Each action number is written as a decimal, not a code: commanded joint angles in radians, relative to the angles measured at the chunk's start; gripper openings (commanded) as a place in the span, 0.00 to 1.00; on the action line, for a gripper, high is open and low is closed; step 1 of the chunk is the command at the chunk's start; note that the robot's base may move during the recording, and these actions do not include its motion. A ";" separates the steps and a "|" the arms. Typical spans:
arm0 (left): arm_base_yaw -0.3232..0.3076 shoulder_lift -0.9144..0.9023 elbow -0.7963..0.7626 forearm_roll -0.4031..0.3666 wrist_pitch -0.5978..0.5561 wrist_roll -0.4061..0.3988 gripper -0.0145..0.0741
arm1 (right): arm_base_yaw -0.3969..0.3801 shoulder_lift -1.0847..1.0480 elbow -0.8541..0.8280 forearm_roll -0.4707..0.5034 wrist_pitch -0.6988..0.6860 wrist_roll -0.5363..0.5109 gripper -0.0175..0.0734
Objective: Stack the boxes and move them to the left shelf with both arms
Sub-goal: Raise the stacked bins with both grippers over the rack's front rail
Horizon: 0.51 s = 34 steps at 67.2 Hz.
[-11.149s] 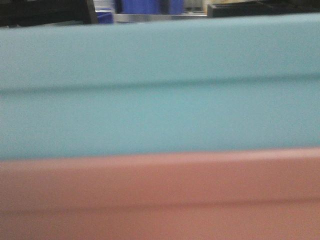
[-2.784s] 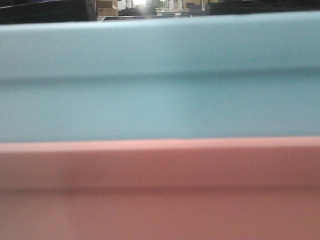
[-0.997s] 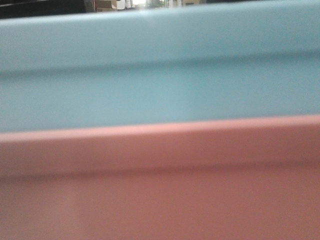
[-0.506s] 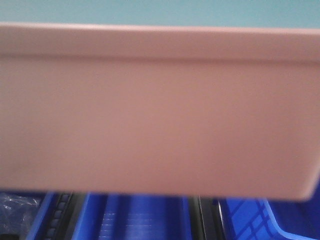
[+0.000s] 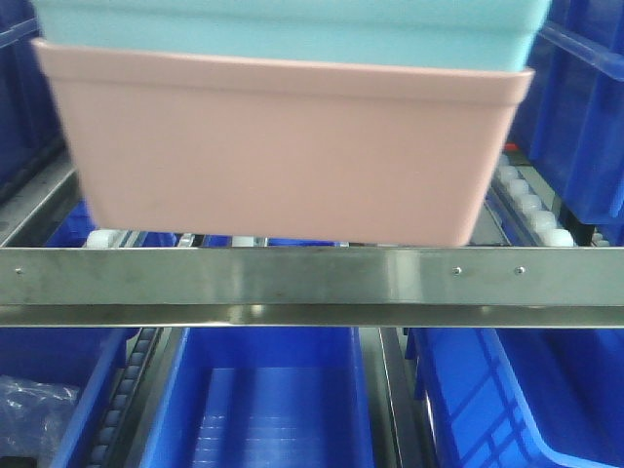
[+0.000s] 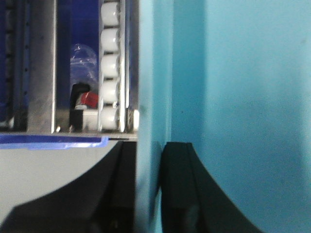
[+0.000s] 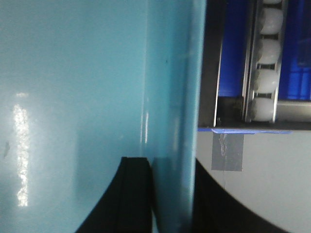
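Note:
The light blue tub (image 5: 292,34) sits nested in the salmon pink tub (image 5: 283,156); the stack hangs just above and behind the steel shelf's riveted front bar (image 5: 312,278). In the left wrist view my left gripper (image 6: 148,189) is shut on the blue tub's left wall (image 6: 148,73), one finger (image 6: 177,189) inside, one outside. In the right wrist view my right gripper (image 7: 170,194) is shut on the blue tub's right wall (image 7: 172,73). White rollers (image 6: 109,68) (image 7: 265,68) line the side rails beside each wall. The pink tub is hidden in both wrist views.
Dark blue ribbed bins (image 5: 268,409) sit on the level below the bar, and more stand at the right (image 5: 585,107) and left. A clear plastic bag (image 5: 29,414) lies at lower left. Grey floor with a tape patch (image 7: 227,151) shows below the right rail.
The stacked tubs filled the front view a second ago; they have since moved up and away from the camera, and the shelf's front bar and lower bins have come into sight.

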 commanded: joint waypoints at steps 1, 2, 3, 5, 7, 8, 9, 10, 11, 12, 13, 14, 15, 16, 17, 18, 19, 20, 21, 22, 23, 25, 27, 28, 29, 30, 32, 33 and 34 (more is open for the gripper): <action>0.044 0.001 -0.098 0.001 -0.110 0.007 0.16 | -0.019 -0.012 -0.089 -0.034 -0.072 -0.027 0.25; 0.053 0.007 -0.106 -0.010 -0.116 0.007 0.16 | -0.022 -0.004 -0.095 -0.034 -0.079 -0.030 0.25; 0.062 0.014 -0.117 -0.024 -0.123 0.009 0.16 | -0.024 -0.001 -0.097 -0.034 -0.081 -0.033 0.25; 0.083 0.030 -0.131 -0.045 -0.134 0.017 0.16 | -0.032 0.010 -0.105 -0.034 -0.093 -0.038 0.25; 0.096 0.039 -0.141 -0.063 -0.147 0.034 0.16 | -0.037 0.021 -0.115 -0.034 -0.108 -0.043 0.25; 0.104 0.044 -0.150 -0.084 -0.154 0.042 0.16 | -0.041 0.026 -0.118 -0.034 -0.115 -0.045 0.25; 0.111 0.051 -0.155 -0.099 -0.161 0.051 0.16 | -0.043 0.030 -0.121 -0.034 -0.122 -0.045 0.25; 0.122 0.055 -0.160 -0.113 -0.168 0.060 0.16 | -0.045 0.031 -0.123 -0.034 -0.126 -0.046 0.25; 0.129 0.059 -0.164 -0.127 -0.176 0.070 0.16 | -0.048 0.035 -0.128 -0.034 -0.133 -0.049 0.25; 0.136 0.063 -0.167 -0.141 -0.187 0.087 0.16 | -0.051 0.042 -0.131 -0.034 -0.144 -0.052 0.25; 0.142 0.067 -0.170 -0.151 -0.194 0.094 0.16 | -0.052 0.045 -0.135 -0.034 -0.151 -0.053 0.25; 0.148 0.069 -0.173 -0.160 -0.202 0.100 0.16 | -0.055 0.049 -0.138 -0.034 -0.158 -0.056 0.25; 0.153 0.071 -0.177 -0.170 -0.209 0.106 0.16 | -0.057 0.053 -0.141 -0.034 -0.167 -0.060 0.25; 0.161 0.077 -0.176 -0.173 -0.222 0.111 0.16 | -0.061 0.057 -0.144 -0.034 -0.183 -0.062 0.25; 0.165 0.080 -0.176 -0.173 -0.232 0.110 0.16 | -0.063 0.061 -0.146 -0.034 -0.192 -0.065 0.25; 0.169 0.084 -0.176 -0.173 -0.239 0.110 0.16 | -0.066 0.065 -0.150 -0.034 -0.201 -0.069 0.25; 0.175 0.087 -0.176 -0.173 -0.247 0.110 0.16 | -0.069 0.068 -0.153 -0.034 -0.211 -0.071 0.25; 0.177 0.088 -0.176 -0.173 -0.255 0.110 0.16 | -0.071 0.073 -0.156 -0.034 -0.221 -0.072 0.25; 0.181 0.089 -0.176 -0.175 -0.262 0.110 0.16 | -0.074 0.077 -0.158 -0.034 -0.238 -0.072 0.25; 0.185 0.091 -0.176 -0.178 -0.268 0.110 0.16 | -0.077 0.082 -0.160 -0.035 -0.250 -0.072 0.25; 0.187 0.098 -0.176 -0.180 -0.274 0.110 0.16 | -0.080 0.085 -0.162 -0.035 -0.261 -0.072 0.25; 0.195 0.102 -0.176 -0.182 -0.287 0.110 0.16 | -0.086 0.094 -0.167 -0.035 -0.280 -0.072 0.25; 0.198 0.108 -0.176 -0.185 -0.303 0.110 0.16 | -0.091 0.101 -0.173 -0.035 -0.294 -0.072 0.25; 0.200 0.108 -0.176 -0.187 -0.310 0.110 0.16 | -0.093 0.106 -0.176 -0.035 -0.301 -0.073 0.25; 0.200 0.110 -0.176 -0.187 -0.316 0.110 0.16 | -0.096 0.111 -0.177 -0.036 -0.308 -0.075 0.25; 0.200 0.113 -0.176 -0.187 -0.323 0.110 0.16 | -0.100 0.114 -0.179 -0.036 -0.314 -0.076 0.25; 0.203 0.120 -0.176 -0.187 -0.340 0.110 0.16 | -0.104 0.121 -0.181 -0.037 -0.327 -0.079 0.25; 0.205 0.121 -0.176 -0.187 -0.357 0.110 0.16 | -0.107 0.127 -0.182 -0.039 -0.336 -0.079 0.25; 0.204 0.123 -0.176 -0.187 -0.363 0.110 0.16 | -0.110 0.131 -0.185 -0.039 -0.341 -0.079 0.25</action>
